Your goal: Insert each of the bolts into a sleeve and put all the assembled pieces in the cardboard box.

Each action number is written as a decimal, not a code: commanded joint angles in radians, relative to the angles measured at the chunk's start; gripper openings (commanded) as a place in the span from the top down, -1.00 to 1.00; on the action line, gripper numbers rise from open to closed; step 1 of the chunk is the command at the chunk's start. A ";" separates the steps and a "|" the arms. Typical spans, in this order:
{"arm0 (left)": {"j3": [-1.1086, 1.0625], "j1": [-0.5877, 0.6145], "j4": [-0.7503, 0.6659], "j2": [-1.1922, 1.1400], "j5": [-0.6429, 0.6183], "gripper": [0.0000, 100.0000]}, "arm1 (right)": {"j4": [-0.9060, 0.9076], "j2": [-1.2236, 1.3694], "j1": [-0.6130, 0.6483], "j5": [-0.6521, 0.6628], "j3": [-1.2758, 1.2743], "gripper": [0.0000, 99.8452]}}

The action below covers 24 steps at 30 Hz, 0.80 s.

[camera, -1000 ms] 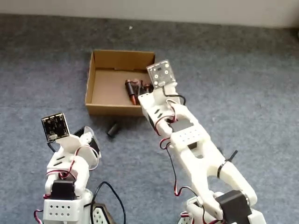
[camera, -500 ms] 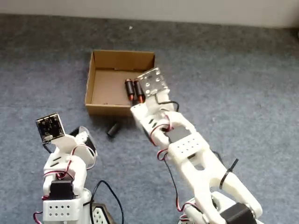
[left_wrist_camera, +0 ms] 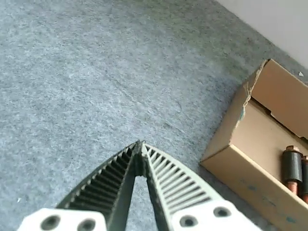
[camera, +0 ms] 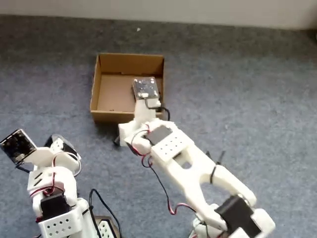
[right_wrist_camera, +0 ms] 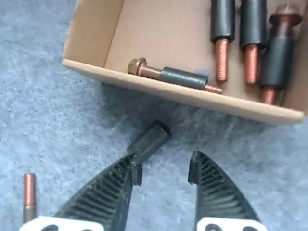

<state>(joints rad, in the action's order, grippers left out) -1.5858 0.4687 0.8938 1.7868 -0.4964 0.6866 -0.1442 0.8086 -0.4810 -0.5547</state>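
Lying on the fuzzy grey carpet [right_wrist_camera: 72,120], a short black tubular sleeve [right_wrist_camera: 148,139] sits just outside the cardboard box [right_wrist_camera: 91,33], whose floor holds four copper bolts [right_wrist_camera: 180,77] already sleeved. One bare threaded bolt [right_wrist_camera: 29,191] lies nearby. The right gripper [right_wrist_camera: 165,166] has ribbed fingers [right_wrist_camera: 106,192] spread and empty, one tip just beside the sleeve. The left gripper [left_wrist_camera: 141,147] is pinched closed on nothing above carpet.

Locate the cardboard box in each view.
High view: cardboard box upper centre, left of middle.
Left wrist view: box diagonally ahead of the shut left gripper.
Right wrist view: box just beyond the open right gripper and loose sleeve.
Shared landmark: the box's near wall.
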 commanded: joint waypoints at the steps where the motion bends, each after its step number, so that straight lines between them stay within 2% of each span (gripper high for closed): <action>1: 0.047 0.027 -0.003 0.030 -0.037 0.99 | 0.033 0.116 0.016 -0.063 0.160 0.70; 11: 0.047 0.027 -0.003 0.030 -0.037 0.99 | 0.285 0.437 0.041 -0.270 0.567 0.70; 17: 0.044 0.027 -0.003 0.030 -0.037 0.99 | 0.328 0.578 0.048 -0.276 0.713 0.70; 24: 0.039 0.027 -0.003 0.030 -0.037 0.99 | 0.331 0.667 0.051 -0.276 0.739 0.70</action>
<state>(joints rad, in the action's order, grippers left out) -1.5858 0.4826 0.8938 1.7868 -0.5194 1.0088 0.5309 0.8516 -0.7465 0.1404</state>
